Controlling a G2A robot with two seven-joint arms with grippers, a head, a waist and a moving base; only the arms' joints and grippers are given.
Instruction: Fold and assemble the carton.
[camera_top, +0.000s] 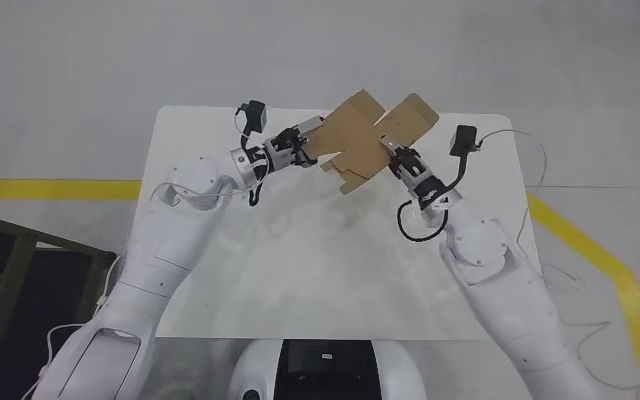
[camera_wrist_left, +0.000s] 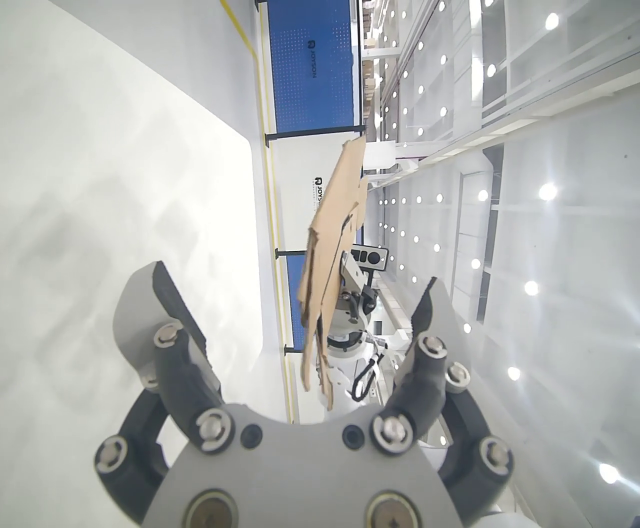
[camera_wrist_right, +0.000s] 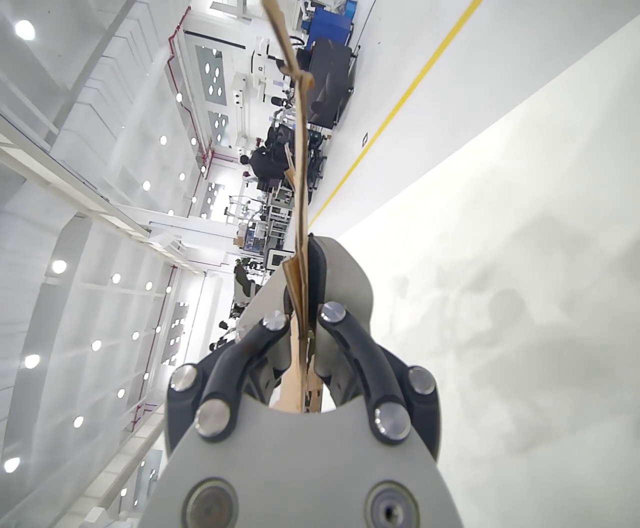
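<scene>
One pinch carries the carton (camera_top: 375, 140): flat and unfolded, it sits deep in the right gripper (camera_wrist_right: 300, 260), whose fingers are clamped together on it, and it runs out edge-on ahead of the left gripper (camera_wrist_left: 295, 279), whose fingers are spread wide with nothing between them. If you bring the left in off-line, you risk a fingertip butting the edge and swivelling the sheet in that single pinch, or creasing a flap off its score. Should the right's hold slip then, the carton would likely drop to the table (camera_top: 300, 290) beneath both grippers.
</scene>
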